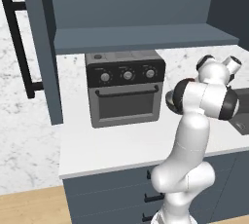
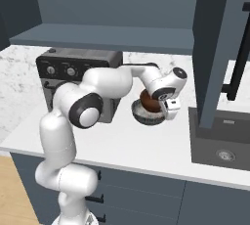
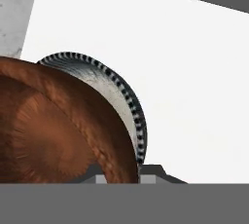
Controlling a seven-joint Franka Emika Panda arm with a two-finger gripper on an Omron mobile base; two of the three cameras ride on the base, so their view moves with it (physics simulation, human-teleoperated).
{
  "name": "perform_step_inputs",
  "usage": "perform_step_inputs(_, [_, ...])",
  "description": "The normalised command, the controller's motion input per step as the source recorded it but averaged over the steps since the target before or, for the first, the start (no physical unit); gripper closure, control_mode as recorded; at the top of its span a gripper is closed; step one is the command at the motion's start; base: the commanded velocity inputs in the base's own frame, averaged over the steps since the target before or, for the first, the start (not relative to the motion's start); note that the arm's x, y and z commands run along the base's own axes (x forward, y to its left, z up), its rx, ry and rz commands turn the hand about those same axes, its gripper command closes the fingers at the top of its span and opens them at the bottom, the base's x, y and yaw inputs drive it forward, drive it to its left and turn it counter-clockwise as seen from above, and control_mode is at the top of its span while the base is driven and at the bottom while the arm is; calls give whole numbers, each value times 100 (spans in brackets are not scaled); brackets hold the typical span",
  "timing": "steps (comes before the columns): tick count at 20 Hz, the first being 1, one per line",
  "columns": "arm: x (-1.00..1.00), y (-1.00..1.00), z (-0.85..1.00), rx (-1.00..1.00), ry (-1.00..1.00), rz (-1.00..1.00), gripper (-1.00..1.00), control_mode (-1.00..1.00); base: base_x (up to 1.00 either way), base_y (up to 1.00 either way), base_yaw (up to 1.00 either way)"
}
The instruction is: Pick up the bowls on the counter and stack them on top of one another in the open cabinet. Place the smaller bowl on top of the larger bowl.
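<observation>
The smaller bowl (image 2: 148, 100), smooth and reddish-brown, hangs tilted just over the larger bowl (image 2: 145, 117), the dark grey ribbed one resting on the white counter (image 2: 127, 143) beside the toaster oven. My gripper (image 2: 160, 105) is shut on the brown bowl's rim. In the hand view the smaller bowl (image 3: 58, 130) is large at the left, with its rim running down between the fingertips (image 3: 151, 171) of my gripper (image 3: 124, 174). The larger bowl (image 3: 121, 101) peeks out behind it. The open cabinet's shelf (image 1: 146, 38) is up above. My forearm hides nearly all of the bowls in the left base view.
A dark toaster oven (image 1: 125, 86) with knobs stands under the cabinet shelf (image 2: 107, 38). The cabinet doors (image 1: 41, 47) (image 2: 215, 48) hang open at both sides, each with a black bar handle (image 1: 19, 43). A dark sink (image 2: 222, 141) lies to the right of the bowls.
</observation>
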Motion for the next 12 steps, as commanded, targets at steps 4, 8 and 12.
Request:
perform_step_inputs(4, [61,7,-6,0,10,0,100,-100,0,0,0])
perform_step_inputs(8, [66,12,-15,0,4,0,-100,-100,0,0,0])
perform_step_inputs(12, [26,0,0,0,0,0,-100,-100,0,0,0])
